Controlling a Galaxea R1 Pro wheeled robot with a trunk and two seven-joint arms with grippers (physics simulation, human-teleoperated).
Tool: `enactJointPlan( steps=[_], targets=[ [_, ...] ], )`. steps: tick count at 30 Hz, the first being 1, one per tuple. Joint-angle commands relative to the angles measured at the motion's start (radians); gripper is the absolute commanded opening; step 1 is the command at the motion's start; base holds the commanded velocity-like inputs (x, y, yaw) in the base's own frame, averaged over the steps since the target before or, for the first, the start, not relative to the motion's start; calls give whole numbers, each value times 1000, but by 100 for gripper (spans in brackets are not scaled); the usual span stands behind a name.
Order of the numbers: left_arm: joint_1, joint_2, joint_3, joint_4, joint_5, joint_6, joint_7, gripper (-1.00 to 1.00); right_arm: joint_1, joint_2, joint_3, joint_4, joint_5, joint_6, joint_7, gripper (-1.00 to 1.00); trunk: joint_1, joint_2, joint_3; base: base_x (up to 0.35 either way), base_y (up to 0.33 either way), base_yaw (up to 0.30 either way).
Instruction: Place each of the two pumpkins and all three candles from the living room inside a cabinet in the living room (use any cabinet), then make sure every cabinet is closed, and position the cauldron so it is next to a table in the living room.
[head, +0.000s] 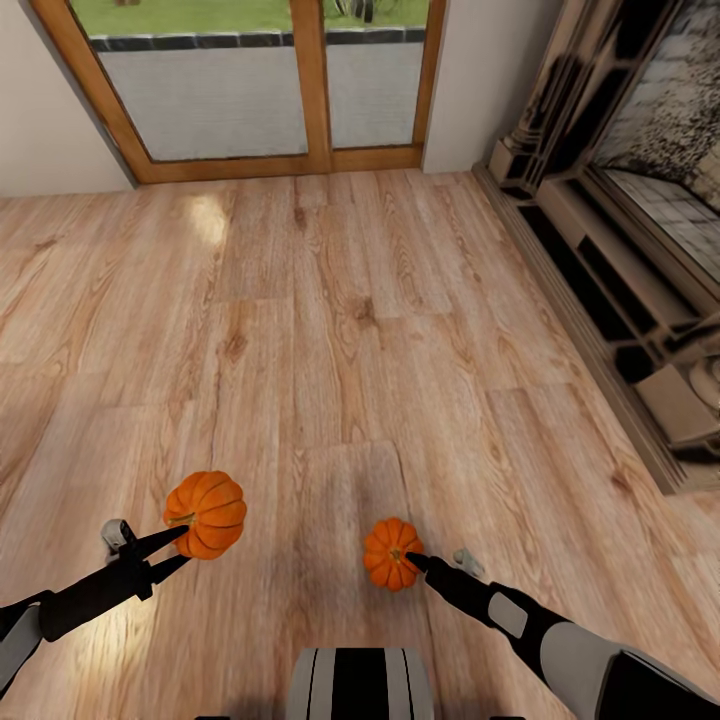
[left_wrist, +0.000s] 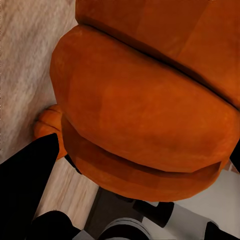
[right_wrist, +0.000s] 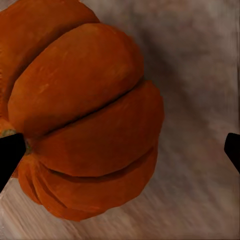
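A pumpkin (head: 206, 514) is gripped in the left claw (head: 178, 548) and another pumpkin (head: 392, 553) is at the open right claw (head: 415, 562), so that one should be gripped before both are carried level toward a cabinet (head: 610, 290).

A home living room: wood floor (head: 330, 330), glazed patio doors (head: 265, 85).

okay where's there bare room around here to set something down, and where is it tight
The wood floor lies bare from the glass doors back to the two grippers, and between the two pumpkins. It is crowded along the right wall, where the fireplace stands. The left gripper holds the bigger pumpkin; the right gripper is open at the smaller pumpkin.
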Motion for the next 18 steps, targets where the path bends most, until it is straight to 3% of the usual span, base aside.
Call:
enactJointPlan(
  steps=[1, 18],
  targets=[
    [0, 0, 0, 0, 4, 7, 1, -100, 0, -1, 29, 3, -3, 4, -23, 100, 0, 0, -1, -97, 0, 0],
    [0, 1, 1, 0, 4, 7, 1, -100, 0, -2, 29, 2, -3, 3, -45, 100, 0, 0, -1, -8, 9, 0]
  ],
)
